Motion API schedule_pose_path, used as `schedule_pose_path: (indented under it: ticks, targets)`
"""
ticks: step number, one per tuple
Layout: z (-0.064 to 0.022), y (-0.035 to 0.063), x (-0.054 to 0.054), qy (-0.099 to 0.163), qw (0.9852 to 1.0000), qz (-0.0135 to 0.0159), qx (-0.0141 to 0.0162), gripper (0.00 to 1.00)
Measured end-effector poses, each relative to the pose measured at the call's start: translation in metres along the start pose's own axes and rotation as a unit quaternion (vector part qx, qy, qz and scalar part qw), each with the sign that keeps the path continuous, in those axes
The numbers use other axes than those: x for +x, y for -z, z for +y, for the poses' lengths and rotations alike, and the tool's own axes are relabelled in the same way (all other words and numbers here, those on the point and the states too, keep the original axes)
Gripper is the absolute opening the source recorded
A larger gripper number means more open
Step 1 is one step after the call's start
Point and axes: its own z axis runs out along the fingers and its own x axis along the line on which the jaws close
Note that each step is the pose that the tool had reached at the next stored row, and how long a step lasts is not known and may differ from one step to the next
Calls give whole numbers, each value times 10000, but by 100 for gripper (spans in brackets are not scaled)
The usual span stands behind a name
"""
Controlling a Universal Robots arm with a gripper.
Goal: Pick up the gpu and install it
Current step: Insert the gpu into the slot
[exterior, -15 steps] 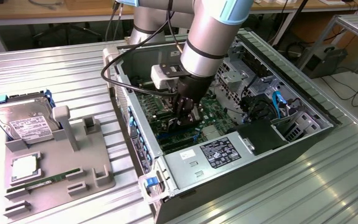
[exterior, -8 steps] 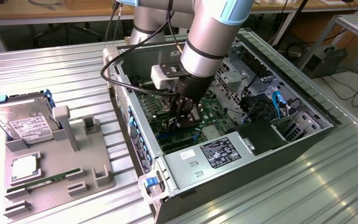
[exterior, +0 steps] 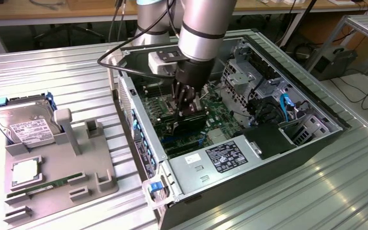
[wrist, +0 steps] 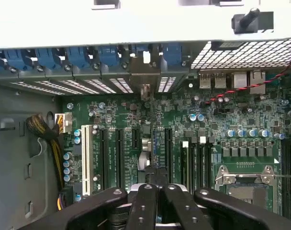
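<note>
At the exterior view's left a grey fixture [exterior: 56, 177] stands well apart. In the open computer case [exterior: 312, 139], the gripper [exterior: 187, 111] is closed on the gpu [exterior: 190, 125], apparently edge-down directly below the fingers, its long axis along the motherboard [wrist: 136, 124] slots.

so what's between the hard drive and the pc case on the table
In the exterior view: past the hard drive, two upright posts of the grey holder, then a strip of bare ribbed table before the pc case.

Labels present, none legible.
</note>
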Motion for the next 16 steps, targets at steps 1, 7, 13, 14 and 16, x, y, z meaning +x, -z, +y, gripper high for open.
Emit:
schedule_pose_path:
  ticks: [1, 7, 13, 14, 16]
  targets:
    - [2, -54, -4, -1, 10000, -3, 26, 11]
    - [42, -58, -6, 4, 10000, -7, 34, 11]
    - [87, -66, 13, 4, 10000, -9, 33, 11]
    - [89, -67, 13, 4, 10000, -9, 33, 11]
    - [98, -69, 14, 5, 10000, -9, 33, 11]
